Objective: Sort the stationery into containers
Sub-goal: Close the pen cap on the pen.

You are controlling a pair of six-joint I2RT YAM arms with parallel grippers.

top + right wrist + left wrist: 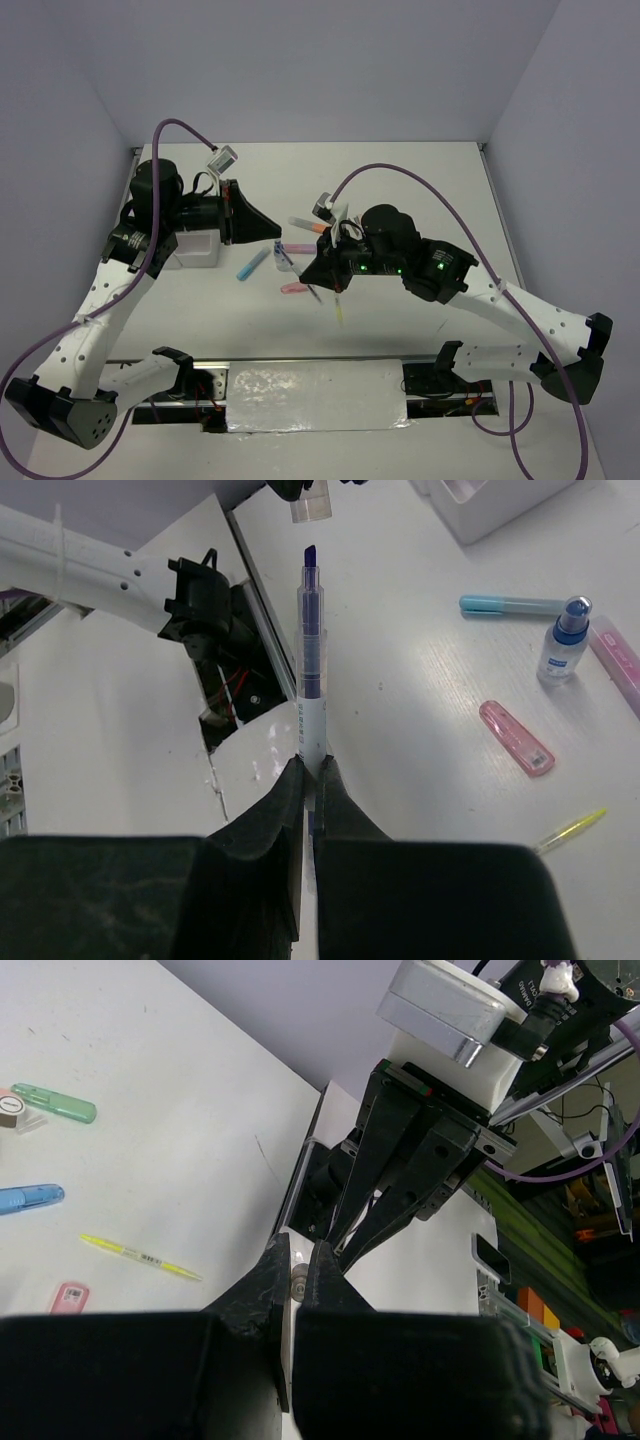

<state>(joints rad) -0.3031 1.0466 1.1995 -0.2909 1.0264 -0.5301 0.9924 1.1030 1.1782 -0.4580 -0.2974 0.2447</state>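
My right gripper (pixel 310 770) is shut on a purple marker (pixel 311 670) with a white label. It holds the marker above the table with its bare purple tip pointing at my left gripper (pixel 277 231). My left gripper (pixel 297 1260) is shut on the marker's clear cap (pixel 310 500), a little apart from the tip. The white organizer (pixel 190 247) sits under my left wrist; its corner shows in the right wrist view (pixel 490 505). On the table lie a blue marker (pixel 510 605), a blue-capped bottle (pixel 565 640), a pink eraser (pixel 515 738), a yellow pen (pixel 570 830) and a green marker (pixel 55 1103).
An orange-tipped marker (pixel 305 224) and a pink marker (pixel 298 248) lie between the two grippers. A foil-covered plate (pixel 315 395) lies at the near edge between the arm bases. Purple cables (pixel 400 175) arc over both arms. Grey walls close in the table on three sides.
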